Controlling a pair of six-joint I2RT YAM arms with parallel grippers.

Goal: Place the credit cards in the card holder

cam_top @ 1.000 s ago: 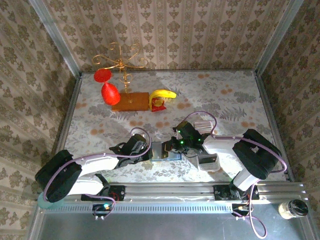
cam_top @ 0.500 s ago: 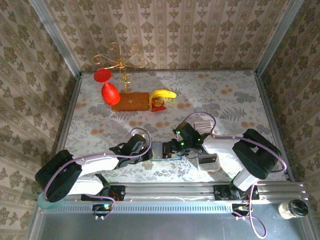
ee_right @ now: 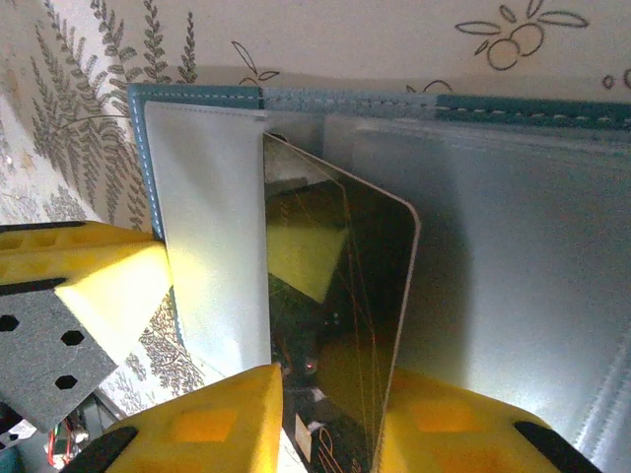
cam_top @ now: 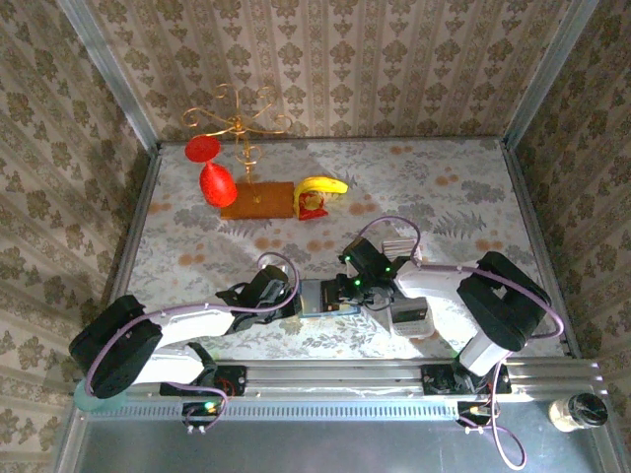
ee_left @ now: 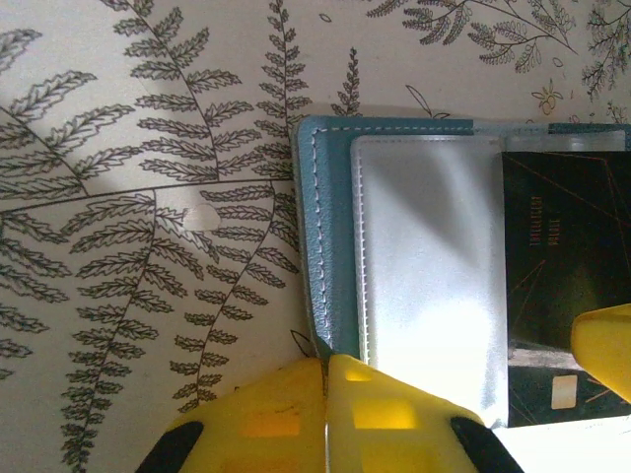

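- The teal-blue folding card holder lies opened flat on the fern-printed table cover, between the two arms, with its clear plastic sleeves facing up
- The left gripper is clenched on the card holder: its yellow fingers meet on the near edge of the teal cover and pin it in place
- A dark, glossy credit card with fine gold lines stands tilted over the sleeves, with its far corner towards a sleeve mouth and its near end between the fingers of the right gripper
- The right gripper's jaws stand a little apart, one on each side of the credit card; whether they press on it or only bracket it I cannot tell
- The credit card looks light, thin and stiff, and its slick faces would probably swivel or slide in the pads
- The best hold is likely flat on both faces at the near short end, which leaves most of its length free to enter
- The card holder looks soft and light, so it would likely skid or fold if pushed while unpinned
- The sleeve film seems limp, and its mouth could catch a corner, so a shallow angle is probably safest
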